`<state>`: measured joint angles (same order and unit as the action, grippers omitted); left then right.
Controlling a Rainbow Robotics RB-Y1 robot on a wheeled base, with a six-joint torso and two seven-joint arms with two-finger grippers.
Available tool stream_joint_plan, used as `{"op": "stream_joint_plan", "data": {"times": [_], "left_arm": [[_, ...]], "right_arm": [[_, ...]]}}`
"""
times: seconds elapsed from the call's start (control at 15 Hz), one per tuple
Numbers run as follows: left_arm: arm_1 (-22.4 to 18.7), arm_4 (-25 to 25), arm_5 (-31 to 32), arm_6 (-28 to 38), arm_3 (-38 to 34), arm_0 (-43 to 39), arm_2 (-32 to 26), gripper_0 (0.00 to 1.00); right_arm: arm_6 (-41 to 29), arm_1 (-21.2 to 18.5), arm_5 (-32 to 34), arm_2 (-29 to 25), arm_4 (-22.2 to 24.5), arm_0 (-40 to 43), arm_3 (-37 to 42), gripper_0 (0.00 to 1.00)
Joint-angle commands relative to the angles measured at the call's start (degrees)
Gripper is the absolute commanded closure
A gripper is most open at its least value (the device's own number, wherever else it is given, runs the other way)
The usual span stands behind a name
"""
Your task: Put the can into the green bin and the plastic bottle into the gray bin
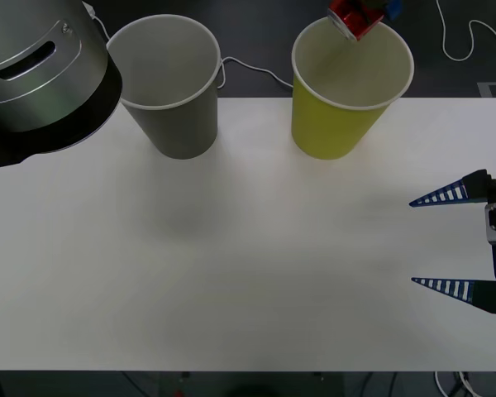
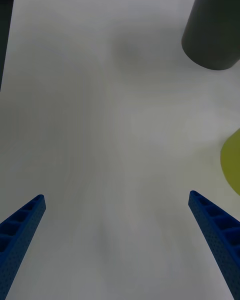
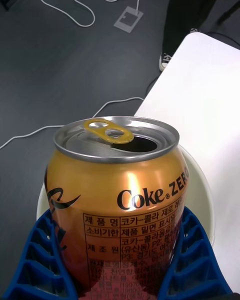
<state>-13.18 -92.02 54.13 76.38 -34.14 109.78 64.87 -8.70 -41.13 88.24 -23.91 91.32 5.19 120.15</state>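
**Can held over green bin; right gripper open above table**

Front view: nearest the camera, a silver and black part of the robot (image 1: 41, 74) covers the table's far left corner. The white table (image 1: 231, 265) carries two bins along its far edge. The gray bin (image 1: 172, 91) stands toward the far left, upright. The green bin (image 1: 347, 95) stands to its right, upright, apart from it. The can (image 1: 353, 18) sits tilted above the green bin's far rim, with the left gripper (image 1: 379, 10) at it. The right gripper (image 1: 434, 241) is over the table's right edge, fingers spread wide, nothing between them.

Right wrist view: the right gripper (image 2: 117, 205) is open over bare table, both blue fingers (image 2: 212, 225) far apart. The gray bin's wall (image 2: 212, 25) and a sliver of the green bin (image 2: 232, 162) lie ahead.

Left wrist view: the left gripper (image 3: 117, 260) is closed on the can (image 3: 117, 200), one blue finger (image 3: 37, 265) pressed to each side. The can's pull-tab opening faces the camera. The green bin's white rim (image 3: 202, 195) lies directly beneath it, at the table's far edge. White cables (image 3: 75, 5) lie on the dark floor beyond.
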Motion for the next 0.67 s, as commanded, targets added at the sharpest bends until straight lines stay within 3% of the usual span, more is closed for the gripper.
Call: {"op": "stream_joint_plan", "data": {"times": [0.07, 0.33, 0.47, 0.67], "left_arm": [[0.00, 0.62, 0.01, -0.18, -0.40, -0.09, -0.27, 0.00], [-0.18, 1.41, 0.18, -0.35, -0.66, -0.09, -1.32, 0.00], [-1.41, 2.90, 2.82, -3.52, -0.57, -0.09, -3.17, 0.00], [-5.80, 9.50, 7.39, -9.67, -0.49, -0.18, -4.05, 0.00]], "right_arm": [[0.00, 0.00, 0.00, 0.00, 0.00, 0.00, 0.00, 0.00], [0.00, 0.00, 0.00, 0.00, 0.00, 0.00, 0.00, 0.00], [0.00, 0.00, 0.00, 0.00, 0.00, 0.00, 0.00, 0.00], [0.00, 0.00, 0.00, 0.00, 0.00, 0.00, 0.00, 0.00]]}}
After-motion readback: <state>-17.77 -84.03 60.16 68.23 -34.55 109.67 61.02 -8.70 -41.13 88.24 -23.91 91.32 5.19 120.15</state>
